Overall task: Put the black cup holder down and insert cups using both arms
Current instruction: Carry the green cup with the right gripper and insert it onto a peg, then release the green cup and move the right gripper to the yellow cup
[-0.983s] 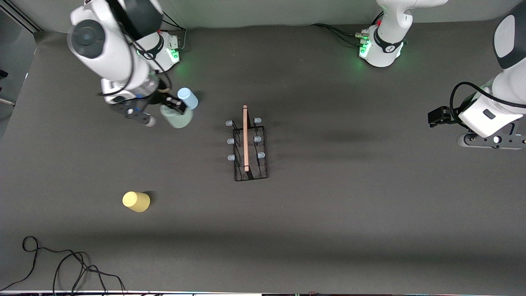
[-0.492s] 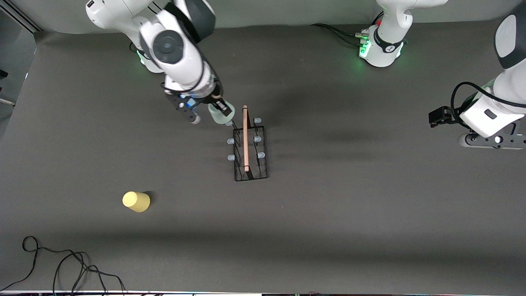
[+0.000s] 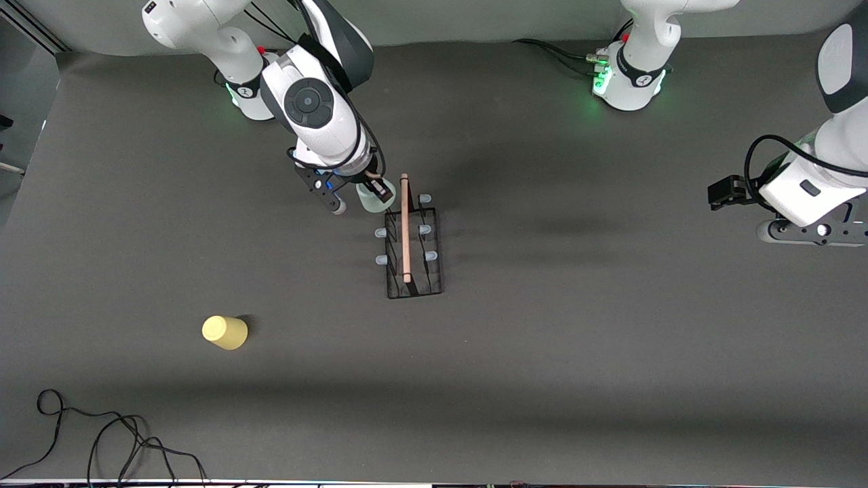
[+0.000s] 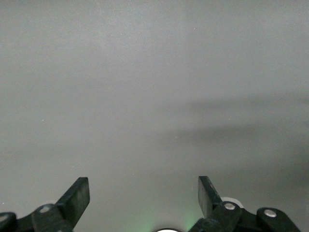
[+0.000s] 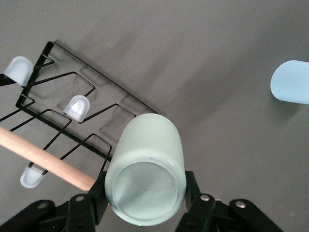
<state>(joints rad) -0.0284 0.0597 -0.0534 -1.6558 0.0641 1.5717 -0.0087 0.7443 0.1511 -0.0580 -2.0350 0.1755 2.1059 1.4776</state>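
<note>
Right gripper [image 3: 372, 193] clenched on pale green cup [image 5: 145, 169] at black cup holder [image 3: 410, 244] in frame centre, blue cup [image 5: 291, 82] only in right wrist view, yellow cup [image 3: 224, 332] lower in the front view, left gripper [image 4: 142, 195] spread empty, waiting.

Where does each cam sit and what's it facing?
Front view: high across the table, facing both arms; shows the rack, yellow cup, the idle left tool.
Left wrist view: on the left arm, facing bare table; its open fingers show.
Right wrist view: on the right arm, over the rack; right tool grips the green cup.
Shared by front and right wrist: rack, green cup.
</note>
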